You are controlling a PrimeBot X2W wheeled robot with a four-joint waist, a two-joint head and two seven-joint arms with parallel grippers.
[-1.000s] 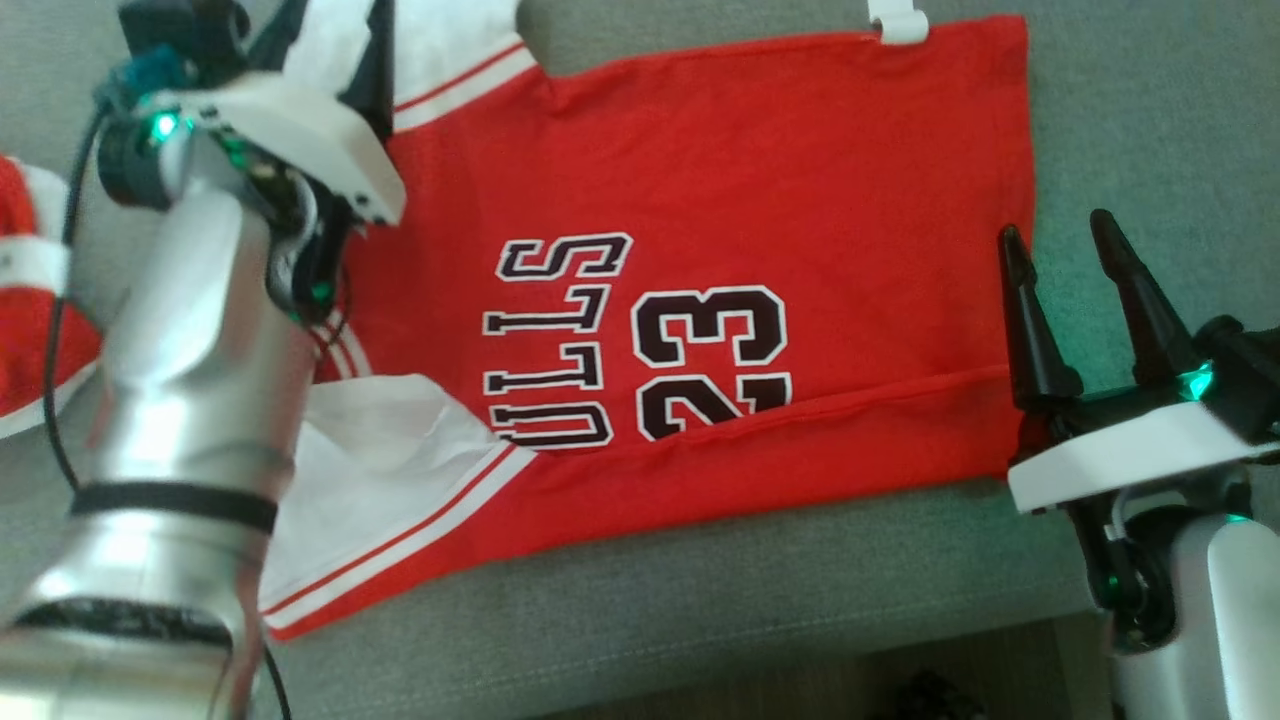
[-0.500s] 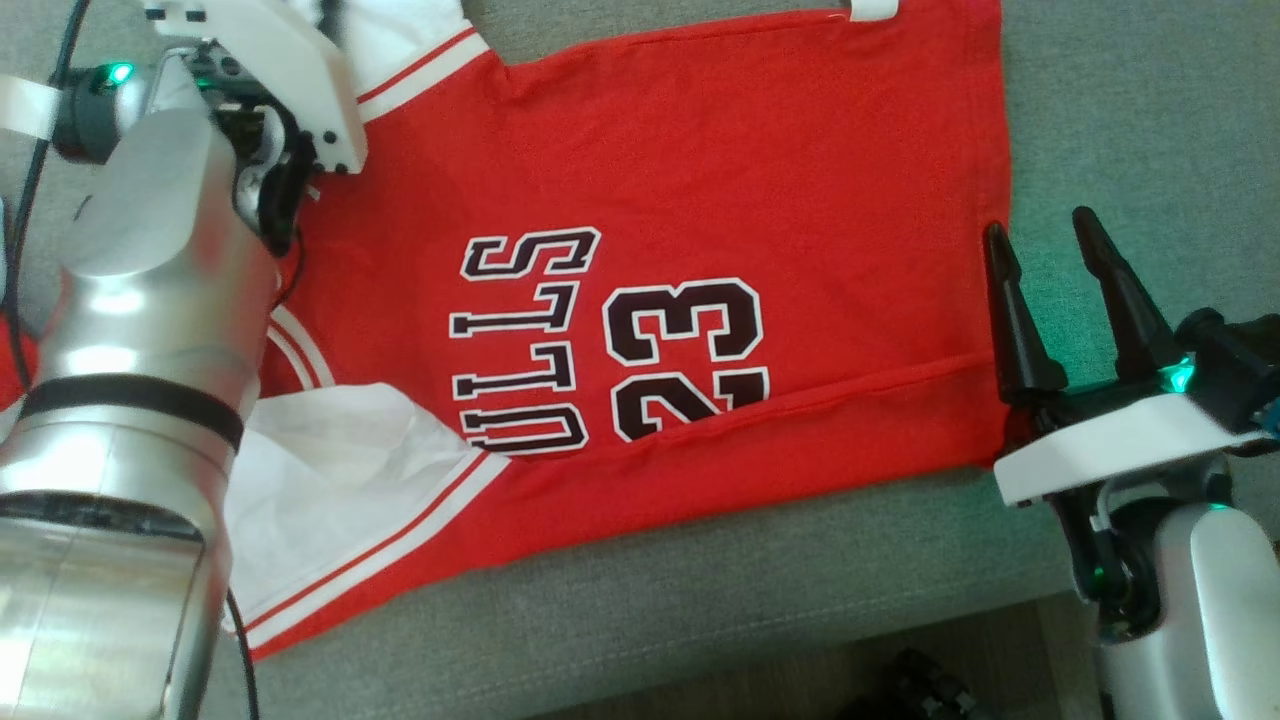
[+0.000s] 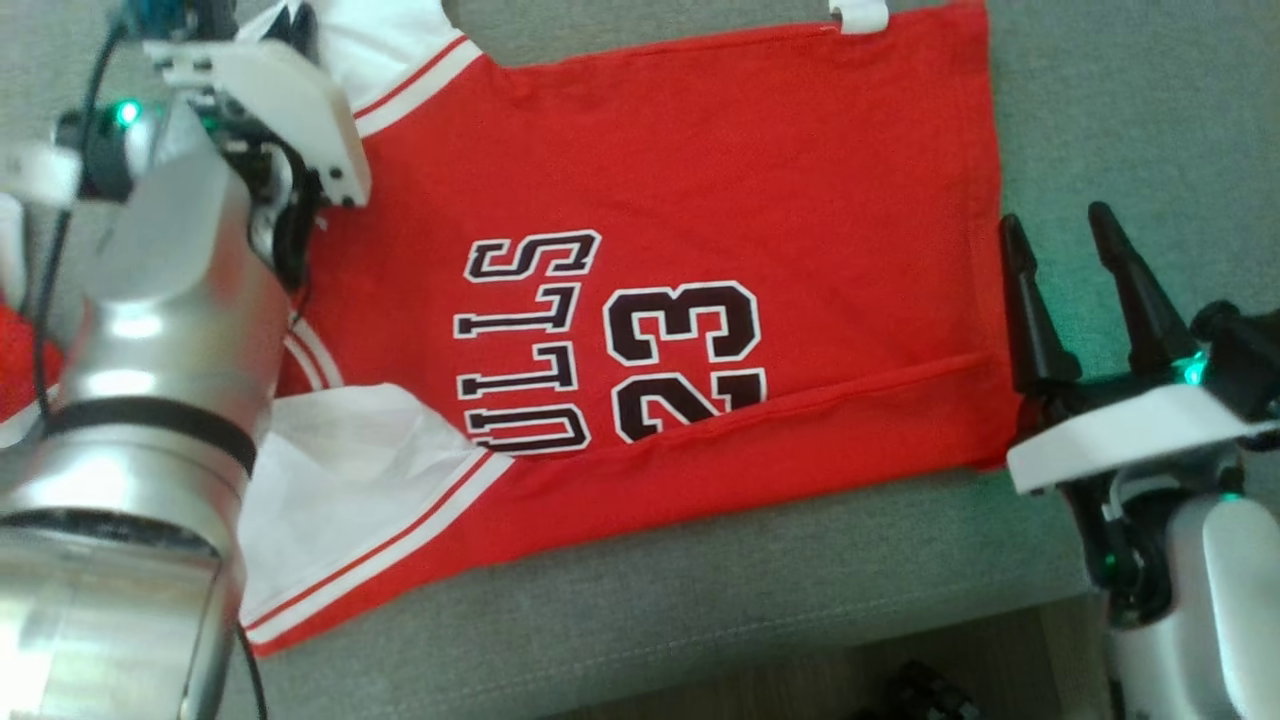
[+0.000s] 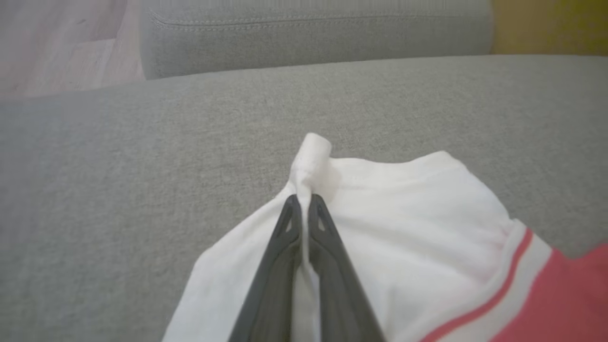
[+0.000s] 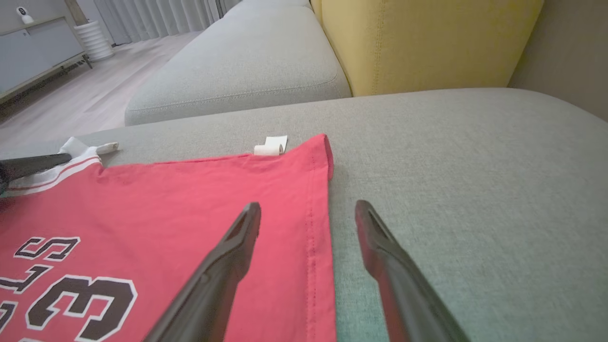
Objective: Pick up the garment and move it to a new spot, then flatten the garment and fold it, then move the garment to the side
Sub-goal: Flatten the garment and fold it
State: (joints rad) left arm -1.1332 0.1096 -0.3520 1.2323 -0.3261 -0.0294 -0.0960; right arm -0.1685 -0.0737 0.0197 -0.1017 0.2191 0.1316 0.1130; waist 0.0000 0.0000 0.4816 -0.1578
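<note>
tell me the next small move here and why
Probably close the right gripper on the hem of the jersey: it is open and straddles that edge, while the left gripper is shut on the white sleeve. With both ends held, the garment could be pulled flat.

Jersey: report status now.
Left gripper shut on the jersey, white edge pinched. Right gripper open over the red hem. Jersey spread on grey sofa cushion. Nothing in the way.

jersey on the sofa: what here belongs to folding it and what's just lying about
Job: red jersey; left gripper, shut on its white sleeve; right gripper, open over its hem.
Lying about: yellow cushion; second red cloth.
</note>
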